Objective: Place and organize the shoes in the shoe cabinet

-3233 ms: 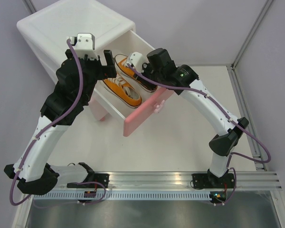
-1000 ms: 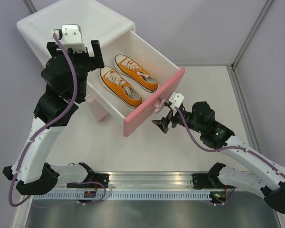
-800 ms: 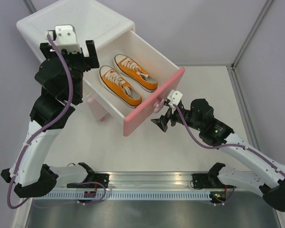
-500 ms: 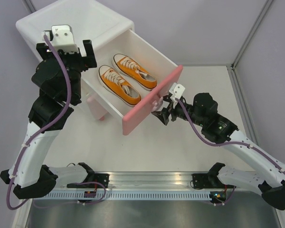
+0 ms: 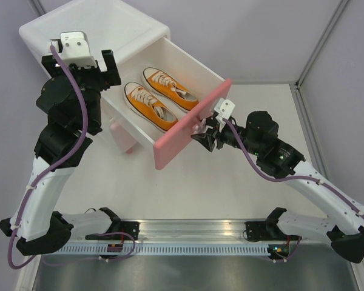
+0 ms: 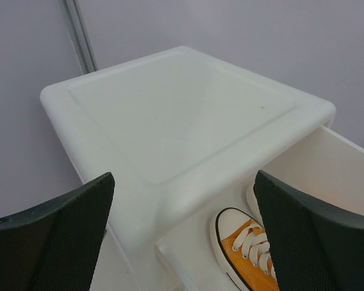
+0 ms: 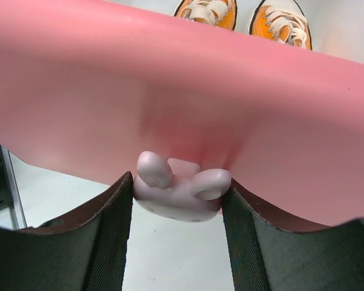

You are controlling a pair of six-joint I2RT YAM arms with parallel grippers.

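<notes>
Right claw clamped on bunny knob; push drawer front squarely into shoe cabinet, orange shoes inside; left claw apart

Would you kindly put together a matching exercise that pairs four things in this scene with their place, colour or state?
Column one:
1. orange sneakers
2. bunny knob
3. left gripper
4. drawer front

Column two:
A. pink panel, standing out from the cabinet
B. open, holding nothing, near the cabinet's top
C. side by side in the open drawer
D. held between the fingers of the right gripper

Pairs: 1-C, 2-D, 3-B, 4-A
</notes>
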